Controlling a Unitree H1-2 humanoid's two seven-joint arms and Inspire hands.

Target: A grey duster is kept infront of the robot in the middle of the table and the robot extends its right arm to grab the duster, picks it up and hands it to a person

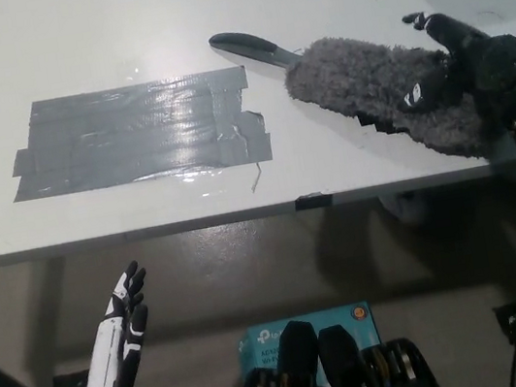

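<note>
The grey fluffy duster [374,87] with a dark handle [250,48] lies slanted at the right side of the white table [116,39], its handle pointing up and left. My black right hand [442,66] is open above the duster's fluffy head near its right end, fingers spread over the fluff. My white left hand [127,307] rests open below the table's front edge at the lower left, holding nothing.
A patch of grey duct tape [135,132] covers the table's middle left. The table's front edge [242,216] runs across the picture. A blue box [304,329] lies on the floor at the bottom middle.
</note>
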